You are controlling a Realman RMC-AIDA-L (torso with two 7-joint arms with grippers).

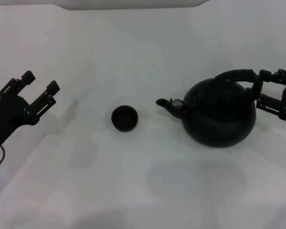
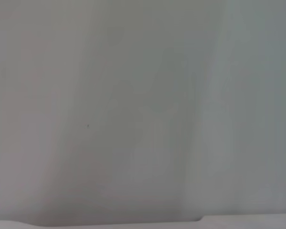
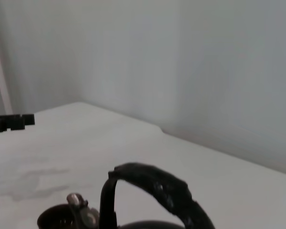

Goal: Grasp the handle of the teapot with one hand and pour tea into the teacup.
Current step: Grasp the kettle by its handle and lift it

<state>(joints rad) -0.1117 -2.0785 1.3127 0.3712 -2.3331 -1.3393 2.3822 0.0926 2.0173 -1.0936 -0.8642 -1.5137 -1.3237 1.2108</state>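
Only the head view takes in everything: the teapot (image 1: 219, 113) at centre right, spout aimed left at the teacup (image 1: 124, 118) standing well apart near the middle. The right wrist view shows the handle (image 3: 157, 183) arching along its bottom edge and part of the teacup at bottom left, with a pale wall behind the white table (image 1: 133, 186); the left wrist view gives only blank pale surface. The left gripper (image 1: 39, 88) hangs at the left edge, fingers spread wide, empty. The right gripper (image 1: 261, 88) sits at the handle's right end; its fingers have not yet closed.
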